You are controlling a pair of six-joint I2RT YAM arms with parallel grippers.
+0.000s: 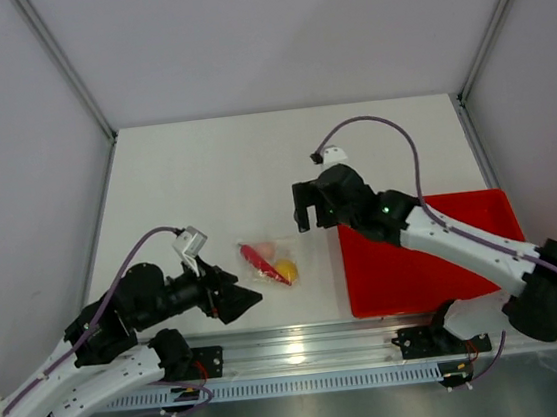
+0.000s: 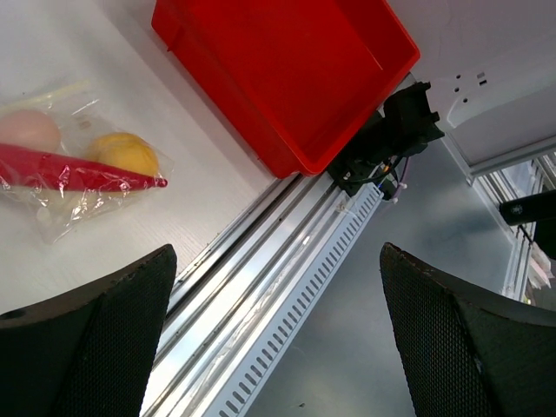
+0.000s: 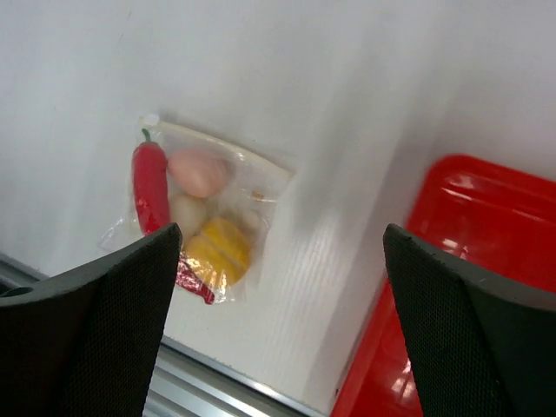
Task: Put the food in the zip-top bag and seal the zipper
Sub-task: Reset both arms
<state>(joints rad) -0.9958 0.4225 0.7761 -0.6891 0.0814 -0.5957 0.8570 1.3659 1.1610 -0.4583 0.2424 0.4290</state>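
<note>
Four food pieces (image 3: 200,172) inside zip-top bag (image 3: 263,184), near red tray (image 3: 473,217), left pincer (image 2: 276,278) and right pincer (image 3: 282,252) open, empty.

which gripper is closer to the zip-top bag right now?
Left. The left gripper sits open just off the near-left side of the zip-top bag, not touching it. The right gripper hangs open farther off, on the bag's far-right side.

Top camera overhead; wrist cameras oblique, close above table (image 1: 204,177), both sharing zip-top bag (image 3: 256,187), red tray (image 2: 287,61)
</note>
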